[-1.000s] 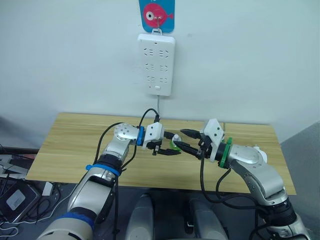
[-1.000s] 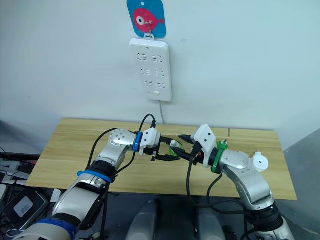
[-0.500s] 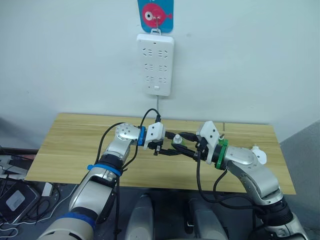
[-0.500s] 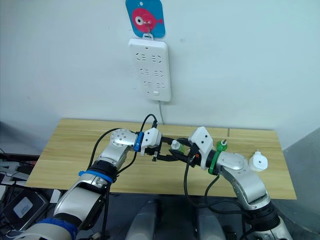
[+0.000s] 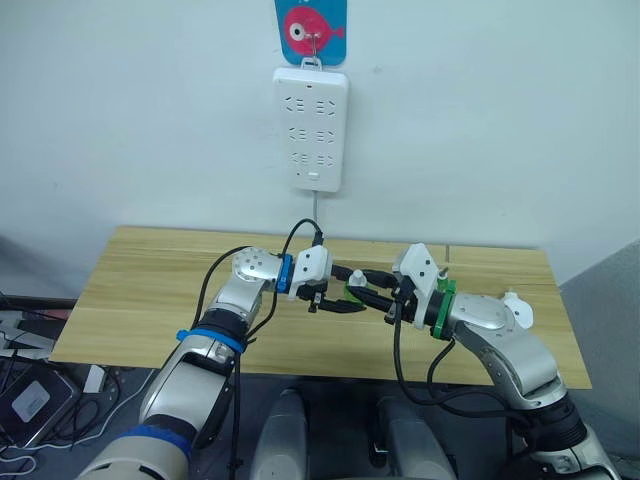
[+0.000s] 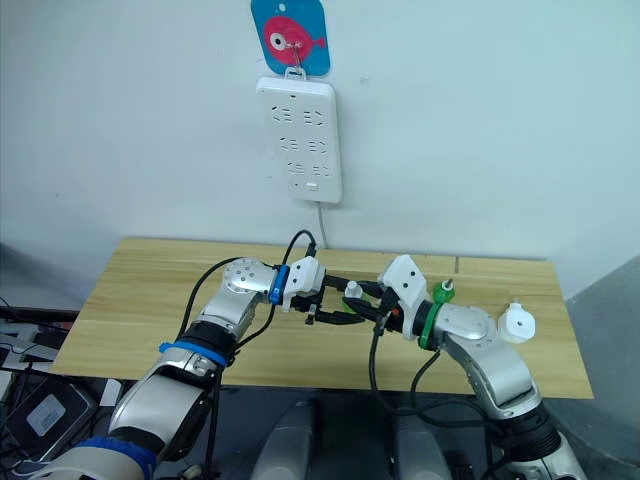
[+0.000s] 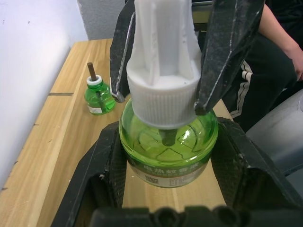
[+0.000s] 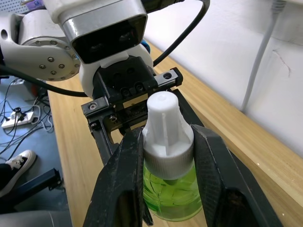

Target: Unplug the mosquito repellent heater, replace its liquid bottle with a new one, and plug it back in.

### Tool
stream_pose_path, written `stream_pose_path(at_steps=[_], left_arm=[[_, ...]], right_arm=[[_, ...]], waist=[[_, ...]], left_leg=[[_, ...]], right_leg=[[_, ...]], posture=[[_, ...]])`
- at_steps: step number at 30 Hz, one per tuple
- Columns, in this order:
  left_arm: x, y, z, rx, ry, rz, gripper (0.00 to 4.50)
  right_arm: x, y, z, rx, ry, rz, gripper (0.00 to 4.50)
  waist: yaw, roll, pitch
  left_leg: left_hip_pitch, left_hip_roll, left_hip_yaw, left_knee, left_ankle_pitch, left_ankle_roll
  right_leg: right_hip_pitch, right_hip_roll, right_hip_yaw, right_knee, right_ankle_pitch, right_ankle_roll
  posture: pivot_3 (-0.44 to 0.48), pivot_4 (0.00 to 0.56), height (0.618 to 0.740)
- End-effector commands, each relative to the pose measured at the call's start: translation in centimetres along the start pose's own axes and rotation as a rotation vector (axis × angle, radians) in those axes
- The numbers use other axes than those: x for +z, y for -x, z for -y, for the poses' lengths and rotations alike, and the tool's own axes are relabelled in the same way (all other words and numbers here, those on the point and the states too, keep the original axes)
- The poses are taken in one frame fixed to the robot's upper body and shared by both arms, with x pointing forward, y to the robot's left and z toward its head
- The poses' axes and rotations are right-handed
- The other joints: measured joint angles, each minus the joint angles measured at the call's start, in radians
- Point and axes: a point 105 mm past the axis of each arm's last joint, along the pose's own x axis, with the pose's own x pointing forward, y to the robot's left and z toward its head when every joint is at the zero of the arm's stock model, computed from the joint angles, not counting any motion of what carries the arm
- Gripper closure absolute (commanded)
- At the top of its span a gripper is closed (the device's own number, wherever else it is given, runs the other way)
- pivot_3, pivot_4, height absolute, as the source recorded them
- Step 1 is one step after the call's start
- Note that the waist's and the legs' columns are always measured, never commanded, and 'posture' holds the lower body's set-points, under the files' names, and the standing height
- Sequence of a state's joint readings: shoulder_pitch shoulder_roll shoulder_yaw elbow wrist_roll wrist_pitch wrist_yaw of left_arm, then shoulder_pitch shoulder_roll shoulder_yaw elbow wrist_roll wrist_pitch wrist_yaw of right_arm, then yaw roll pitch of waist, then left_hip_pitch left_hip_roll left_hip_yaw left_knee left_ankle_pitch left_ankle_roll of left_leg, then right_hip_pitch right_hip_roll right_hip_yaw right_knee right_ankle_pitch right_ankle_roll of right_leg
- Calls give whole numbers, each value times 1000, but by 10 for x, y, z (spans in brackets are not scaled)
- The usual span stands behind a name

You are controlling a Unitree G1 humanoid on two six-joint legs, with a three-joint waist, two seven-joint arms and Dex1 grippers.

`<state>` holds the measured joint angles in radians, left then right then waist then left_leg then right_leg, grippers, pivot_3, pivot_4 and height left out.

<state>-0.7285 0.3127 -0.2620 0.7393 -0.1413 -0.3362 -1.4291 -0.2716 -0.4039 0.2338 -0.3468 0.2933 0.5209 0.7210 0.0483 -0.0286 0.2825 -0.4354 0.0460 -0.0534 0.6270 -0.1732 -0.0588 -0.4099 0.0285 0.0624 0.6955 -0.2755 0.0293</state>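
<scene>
centre of frame: left gripper [image 7: 165,156] clamps the green bottle [image 7: 168,142] while right gripper [image 8: 168,156] grips its white cap [image 8: 166,127]; twist squarely, keeping the bottle steady.

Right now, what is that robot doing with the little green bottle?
It holds a green liquid bottle over the wooden table with both hands. The left hand clamps the bottle's round body, and the right hand has closed on its white cap. An opened bottle with a bare wick stands on the table near the wall. The white heater lies by the right arm, and nothing is plugged into the power strip.
</scene>
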Motion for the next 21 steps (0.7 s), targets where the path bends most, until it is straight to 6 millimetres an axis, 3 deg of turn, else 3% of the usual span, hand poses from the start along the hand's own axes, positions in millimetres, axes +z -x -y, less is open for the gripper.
stream_pose_path(at_steps=[1, 3, 6, 12, 16, 21], left_arm=[[10, -1, 9, -48, -52, 40, 2261], [11, 0, 23, -119, -67, 41, 2261], [11, 3, 43, -212, -79, 33, 2261], [16, 7, 68, -281, -62, 38, 2261], [14, 9, 67, -262, -44, 27, 2261], [11, 11, 56, -201, -22, 22, 2261]], right_arm=[[23, -3, -23, 211, 81, 62, 3413], [30, -3, -37, 423, 154, 57, 3413], [34, -5, -37, 627, 234, 34, 3413], [32, -10, -26, 781, 341, -7, 3413], [28, 1, -17, 751, 341, -26, 2071], [19, 39, 5, 603, 299, -94, 491]], waist=[[-1, 0, 0], [-3, 0, 0], [-10, 0, 0], [-7, 0, 1], [22, 1, 2], [38, 3, 3]], left_leg=[[0, 0, 0, 0, 0, 0], [0, 0, 0, 0, 0, 0], [1, 1, 0, 0, 0, 0], [1, 2, -2, -2, 0, 0], [1, 1, -1, -3, 0, 0], [0, 0, 0, -2, 0, 0]], right_leg=[[0, 0, 0, 0, 0, 0], [0, 0, 0, 0, 0, 0], [1, 0, -1, 0, 0, 0], [0, 2, -1, 0, 0, -1], [0, 1, -1, -1, -1, -1], [0, -1, 0, -2, -1, -1]], posture=[[190, 237, 740], [204, 240, 740], [247, 236, 740], [277, 261, 740], [259, 268, 740], [224, 268, 740]])
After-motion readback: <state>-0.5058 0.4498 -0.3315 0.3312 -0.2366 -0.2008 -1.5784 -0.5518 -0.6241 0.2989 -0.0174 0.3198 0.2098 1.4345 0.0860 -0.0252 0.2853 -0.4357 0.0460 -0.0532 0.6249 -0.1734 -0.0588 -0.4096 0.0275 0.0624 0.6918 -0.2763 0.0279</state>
